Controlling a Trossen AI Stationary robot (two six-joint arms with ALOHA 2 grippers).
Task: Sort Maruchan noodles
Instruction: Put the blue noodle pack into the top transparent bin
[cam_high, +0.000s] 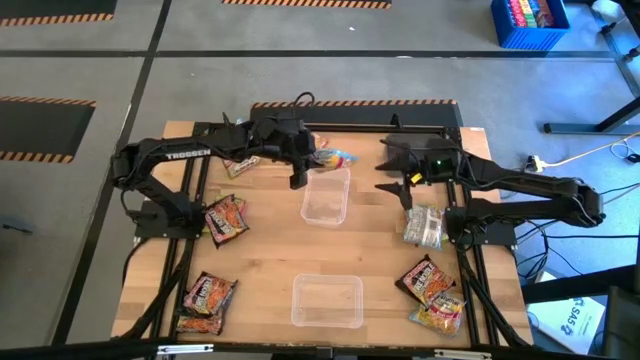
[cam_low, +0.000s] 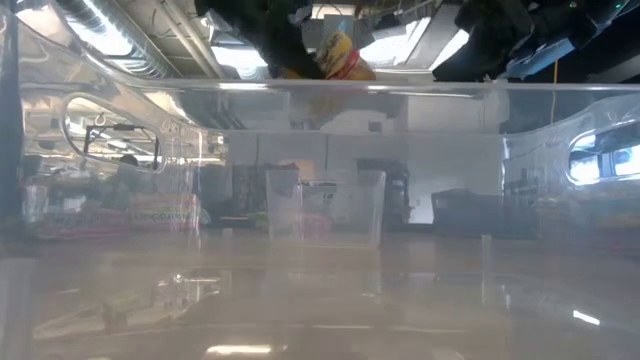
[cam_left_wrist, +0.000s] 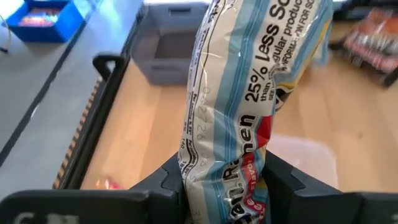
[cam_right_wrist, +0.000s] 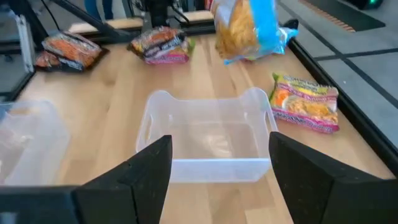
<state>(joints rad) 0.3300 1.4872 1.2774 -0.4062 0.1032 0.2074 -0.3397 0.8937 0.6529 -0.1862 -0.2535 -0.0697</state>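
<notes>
Blue-and-white noodle packet (cam_left_wrist: 239, 118) pinched between left gripper's (cam_left_wrist: 227, 186) fingers (right gripper (cam_right_wrist: 217, 165) wide, holding nothing).

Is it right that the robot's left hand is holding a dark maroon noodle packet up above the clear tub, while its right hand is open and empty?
Not quite: the packet in the left hand is pale blue and white, not maroon, as the left wrist view shows. The rest holds: it hangs over the clear tub, and the right hand is open and empty.

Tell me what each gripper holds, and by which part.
Left gripper pinches one end of a pale blue ramen packet. Right gripper is open, holding nothing.
</notes>
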